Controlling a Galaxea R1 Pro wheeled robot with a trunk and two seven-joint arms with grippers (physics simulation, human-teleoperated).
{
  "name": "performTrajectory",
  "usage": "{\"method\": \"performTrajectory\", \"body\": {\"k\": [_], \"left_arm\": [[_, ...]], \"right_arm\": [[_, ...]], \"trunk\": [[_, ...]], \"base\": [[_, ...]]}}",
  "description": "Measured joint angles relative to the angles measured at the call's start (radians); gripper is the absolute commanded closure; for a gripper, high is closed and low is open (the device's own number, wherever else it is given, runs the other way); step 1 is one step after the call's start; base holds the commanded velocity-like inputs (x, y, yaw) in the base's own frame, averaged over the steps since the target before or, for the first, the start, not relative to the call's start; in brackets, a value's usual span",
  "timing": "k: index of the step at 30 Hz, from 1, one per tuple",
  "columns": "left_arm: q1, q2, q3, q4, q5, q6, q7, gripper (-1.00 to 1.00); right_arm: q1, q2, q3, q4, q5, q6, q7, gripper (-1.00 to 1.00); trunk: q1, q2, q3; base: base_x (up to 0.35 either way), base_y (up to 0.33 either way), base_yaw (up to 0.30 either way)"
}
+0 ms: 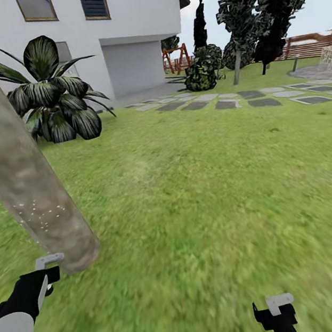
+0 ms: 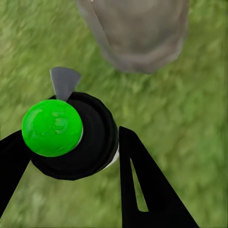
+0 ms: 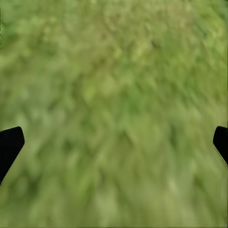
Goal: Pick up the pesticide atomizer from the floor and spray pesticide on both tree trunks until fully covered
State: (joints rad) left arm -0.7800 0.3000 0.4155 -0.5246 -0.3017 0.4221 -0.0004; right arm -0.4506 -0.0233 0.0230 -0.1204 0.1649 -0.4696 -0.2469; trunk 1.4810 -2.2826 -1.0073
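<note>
Black fingers (image 2: 156,190) of the left gripper (image 2: 71,156) close on the pesticide atomizer (image 2: 76,137) — a small round black bottle seen end-on from the wrist camera, its top showing bright green here and a grey wedge-shaped nozzle jutting from its rim towards the foot of a pale grey-brown mottled tree trunk (image 2: 137,33). In the head view the left gripper (image 1: 44,275) hangs low over the blurry green grass floor (image 1: 205,208), its white tip just beside the base of the same trunk (image 1: 21,174), which leans across the picture and carries a scatter of whitish specks on its lower part. The right gripper (image 1: 277,312) is held apart over open grass, well away from the tree; from its wrist camera the two black fingers (image 3: 10,145) stand spread wide with bare lawn between them. Beyond — a broad dark-leaved plant (image 1: 51,93) against the white house (image 1: 126,26), a line of grey stepping stones (image 1: 230,100), dark conifers (image 1: 263,4) and a brown slatted fence (image 1: 311,47).
</note>
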Motion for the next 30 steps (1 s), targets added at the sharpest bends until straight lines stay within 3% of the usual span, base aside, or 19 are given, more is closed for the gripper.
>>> {"method": "performTrajectory", "body": {"k": [10, 26, 30], "left_arm": [[0.003, 0.0, 0.001, 0.009, -0.002, 0.0, 0.004, 1.0], [0.009, -0.001, 0.002, 0.009, -0.001, -0.001, 0.004, 1.0], [0.009, -0.001, 0.001, 0.009, 0.0, 0.0, 0.004, 1.0]], "right_arm": [[0.0, 0.0, 0.0, 0.0, 0.0, 0.0, 0.0, -1.0], [0.0, 0.0, 0.0, 0.0, 0.0, 0.0, 0.0, -1.0], [0.0, 0.0, 0.001, 0.0, 0.0, 0.0, 0.001, -1.0]], "trunk": [[0.0, 0.0, 0.0], [0.0, 0.0, 0.0], [0.0, 0.0, 0.0]], "base": [[0.04, -0.264, 0.268], [0.062, -0.272, 0.017], [0.174, -0.245, 0.204]]}}
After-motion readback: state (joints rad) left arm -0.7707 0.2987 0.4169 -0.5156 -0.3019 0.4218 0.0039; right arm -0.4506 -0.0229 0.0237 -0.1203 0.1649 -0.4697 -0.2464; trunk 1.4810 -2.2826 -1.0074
